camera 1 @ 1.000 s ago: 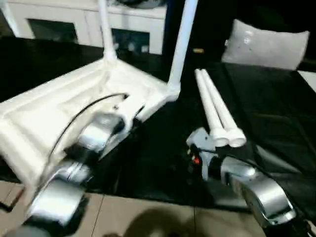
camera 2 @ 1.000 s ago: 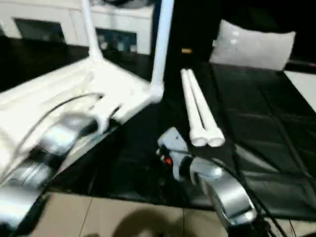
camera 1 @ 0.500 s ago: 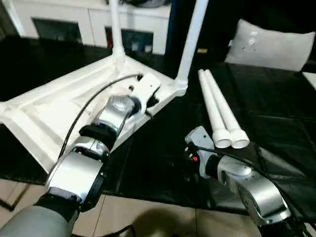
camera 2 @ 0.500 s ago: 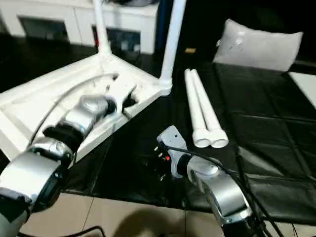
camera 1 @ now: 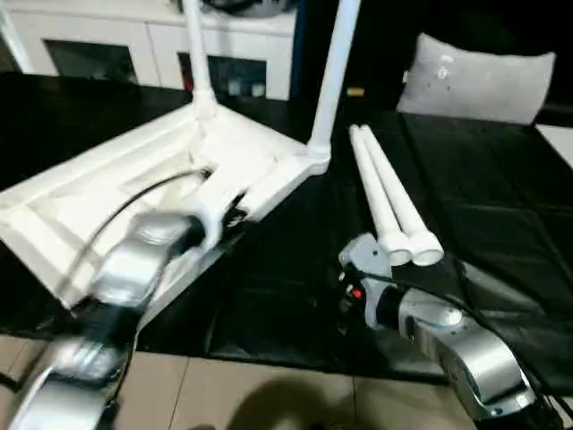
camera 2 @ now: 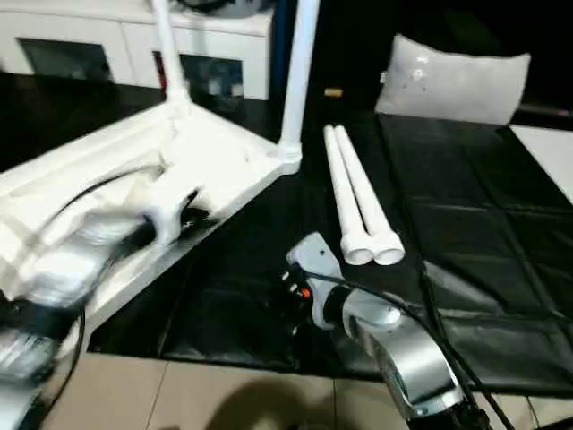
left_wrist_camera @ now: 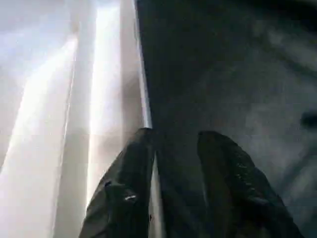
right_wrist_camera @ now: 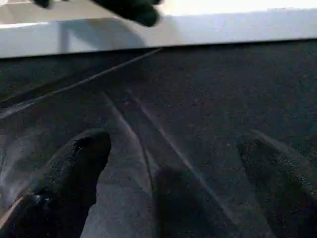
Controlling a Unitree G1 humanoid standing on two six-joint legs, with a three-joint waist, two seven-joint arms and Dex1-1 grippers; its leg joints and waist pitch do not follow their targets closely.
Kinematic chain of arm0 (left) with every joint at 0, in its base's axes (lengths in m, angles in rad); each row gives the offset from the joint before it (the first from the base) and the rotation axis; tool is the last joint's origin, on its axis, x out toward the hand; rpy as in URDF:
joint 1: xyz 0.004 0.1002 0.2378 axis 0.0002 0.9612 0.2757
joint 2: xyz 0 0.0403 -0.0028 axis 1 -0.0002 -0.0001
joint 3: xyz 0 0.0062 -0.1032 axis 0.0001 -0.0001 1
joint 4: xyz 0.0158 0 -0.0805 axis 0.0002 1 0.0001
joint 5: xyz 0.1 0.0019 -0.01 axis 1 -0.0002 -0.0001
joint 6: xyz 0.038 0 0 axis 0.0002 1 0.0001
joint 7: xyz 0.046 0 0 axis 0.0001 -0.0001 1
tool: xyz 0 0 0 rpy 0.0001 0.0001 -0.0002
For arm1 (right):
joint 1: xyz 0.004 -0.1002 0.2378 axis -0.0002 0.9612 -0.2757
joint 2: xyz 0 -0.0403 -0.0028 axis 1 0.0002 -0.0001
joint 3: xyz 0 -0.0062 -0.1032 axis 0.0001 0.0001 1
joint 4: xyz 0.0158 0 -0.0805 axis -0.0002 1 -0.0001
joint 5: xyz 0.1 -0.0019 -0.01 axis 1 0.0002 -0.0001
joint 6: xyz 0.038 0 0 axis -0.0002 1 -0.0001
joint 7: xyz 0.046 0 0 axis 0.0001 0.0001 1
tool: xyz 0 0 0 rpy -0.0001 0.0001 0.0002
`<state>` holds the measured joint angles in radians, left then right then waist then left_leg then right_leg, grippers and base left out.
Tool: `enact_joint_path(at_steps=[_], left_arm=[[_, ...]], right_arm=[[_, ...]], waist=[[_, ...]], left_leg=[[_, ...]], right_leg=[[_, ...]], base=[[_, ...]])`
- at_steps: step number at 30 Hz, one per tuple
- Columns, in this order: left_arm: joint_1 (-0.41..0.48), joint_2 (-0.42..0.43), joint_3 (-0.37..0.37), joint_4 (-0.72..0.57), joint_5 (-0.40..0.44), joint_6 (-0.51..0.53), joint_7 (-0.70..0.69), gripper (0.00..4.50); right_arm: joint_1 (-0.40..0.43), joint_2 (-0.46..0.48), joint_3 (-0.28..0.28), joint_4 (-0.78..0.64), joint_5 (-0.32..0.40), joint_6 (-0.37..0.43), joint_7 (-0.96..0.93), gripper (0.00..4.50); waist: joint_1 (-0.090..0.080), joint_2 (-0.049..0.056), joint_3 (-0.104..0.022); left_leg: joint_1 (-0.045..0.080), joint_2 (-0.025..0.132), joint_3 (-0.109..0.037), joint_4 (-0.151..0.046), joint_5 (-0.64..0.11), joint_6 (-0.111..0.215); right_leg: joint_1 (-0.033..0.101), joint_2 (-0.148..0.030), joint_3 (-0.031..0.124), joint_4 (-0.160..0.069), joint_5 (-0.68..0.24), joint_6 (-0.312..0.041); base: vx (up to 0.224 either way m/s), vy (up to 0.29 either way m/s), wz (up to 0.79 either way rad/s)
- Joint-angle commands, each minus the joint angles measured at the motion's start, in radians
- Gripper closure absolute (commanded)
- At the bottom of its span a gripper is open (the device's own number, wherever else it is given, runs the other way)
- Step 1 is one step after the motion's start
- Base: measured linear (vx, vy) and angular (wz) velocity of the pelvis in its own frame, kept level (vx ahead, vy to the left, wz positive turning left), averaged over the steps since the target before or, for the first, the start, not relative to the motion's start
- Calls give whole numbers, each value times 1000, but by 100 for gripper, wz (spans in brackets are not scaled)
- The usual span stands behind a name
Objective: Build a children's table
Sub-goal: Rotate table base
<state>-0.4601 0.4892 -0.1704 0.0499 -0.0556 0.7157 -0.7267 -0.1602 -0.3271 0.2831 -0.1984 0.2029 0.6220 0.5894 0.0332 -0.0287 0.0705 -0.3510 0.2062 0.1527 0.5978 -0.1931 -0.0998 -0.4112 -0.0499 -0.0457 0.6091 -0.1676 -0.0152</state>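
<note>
White top (camera 1: pixel 134 193) lies upside-down; left tool (left_wrist_camera: pixel 173 148) slightly apart over its edge, right tool (right_wrist_camera: pixel 173 148) wide apart, empty. Grab a loose leg (camera 1: pixel 398 210) next, I'd say.

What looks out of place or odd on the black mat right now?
Nothing looks damaged. The table top lies upside down with two legs fitted upright, while two loose legs lie side by side on the mat, waiting.

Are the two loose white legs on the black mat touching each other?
Touching. In the left eye view the two loose legs lie side by side on the black mat, with no gap visible between them.
</note>
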Motion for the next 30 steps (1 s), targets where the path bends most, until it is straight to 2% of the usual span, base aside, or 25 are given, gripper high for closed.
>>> enact_joint_path(at_steps=[1,3,5,6,7,10,12,14,16,18,21,24,30], left_arm=[[27,20,22,-87,-39,83,-17,254],[51,28,39,-127,-51,127,-12,245],[84,50,59,-193,-74,208,-11,229],[94,64,60,-208,-72,227,-11,211],[102,76,59,-224,-67,247,-11,211],[130,132,42,-267,-30,288,-3,211],[139,145,40,-275,-25,298,6,211],[143,146,48,-269,-10,295,29,239],[142,152,49,-259,11,282,51,247],[139,160,55,-271,-4,306,70,267],[141,168,50,-279,-9,319,66,288],[152,170,47,-280,-11,326,61,326],[178,156,49,-276,-39,329,60,371]], right_arm=[[-5,-9,1,-28,8,15,10,0],[-5,-10,6,-31,6,17,14,0],[-4,-11,11,-35,6,20,16,0],[-4,-14,12,-37,5,21,16,0],[-4,-16,14,-38,4,23,16,0],[-2,-22,15,-43,3,28,20,0],[-1,-23,17,-45,2,29,23,0],[1,-24,19,-49,2,31,24,0],[4,-24,22,-53,2,33,26,0],[7,-28,28,-57,4,36,29,0],[7,-29,31,-56,2,35,32,0],[5,-28,34,-53,-2,33,32,0],[2,-33,35,-49,-4,31,33,0]], waist=[[-7,12,-51],[-6,15,-49],[-8,15,-47],[-9,16,-48],[-11,15,-47],[-15,17,-46],[-19,16,-46],[-25,16,-46],[-27,18,-49],[-27,16,-49],[-28,17,-49],[-28,18,-47],[-30,17,-47]], left_leg=[[0,12,5,-77,-277,-8],[4,9,5,-75,-295,-6],[2,9,3,-77,-304,-9],[3,8,3,-77,-307,-9],[1,7,2,-77,-311,-6],[-4,6,0,-79,-305,-4],[-2,3,0,-77,-309,-1],[-3,3,0,-76,-306,1],[-4,5,0,-75,-293,4],[-8,5,0,-76,-281,4],[-8,5,1,-76,-279,4],[-8,5,1,-76,-288,3],[-7,4,0,-76,-299,3]], right_leg=[[45,-57,40,-84,-370,-154],[39,-58,40,-93,-431,-131],[39,-58,39,-94,-460,-115],[37,-57,38,-95,-466,-110],[36,-55,38,-97,-481,-95],[37,-53,37,-98,-481,-85],[34,-51,37,-98,-483,-82],[34,-51,36,-100,-487,-81],[33,-51,37,-99,-459,-91],[36,-51,38,-94,-427,-102],[35,-52,38,-93,-419,-111],[34,-53,38,-96,-439,-105],[31,-54,38,-100,-470,-94]], base=[[0,0,0],[0,0,0],[0,0,0],[0,0,0],[0,0,0],[0,0,0],[0,0,0],[0,0,0],[0,0,0],[0,0,0],[0,0,0],[0,0,0],[0,0,0]])
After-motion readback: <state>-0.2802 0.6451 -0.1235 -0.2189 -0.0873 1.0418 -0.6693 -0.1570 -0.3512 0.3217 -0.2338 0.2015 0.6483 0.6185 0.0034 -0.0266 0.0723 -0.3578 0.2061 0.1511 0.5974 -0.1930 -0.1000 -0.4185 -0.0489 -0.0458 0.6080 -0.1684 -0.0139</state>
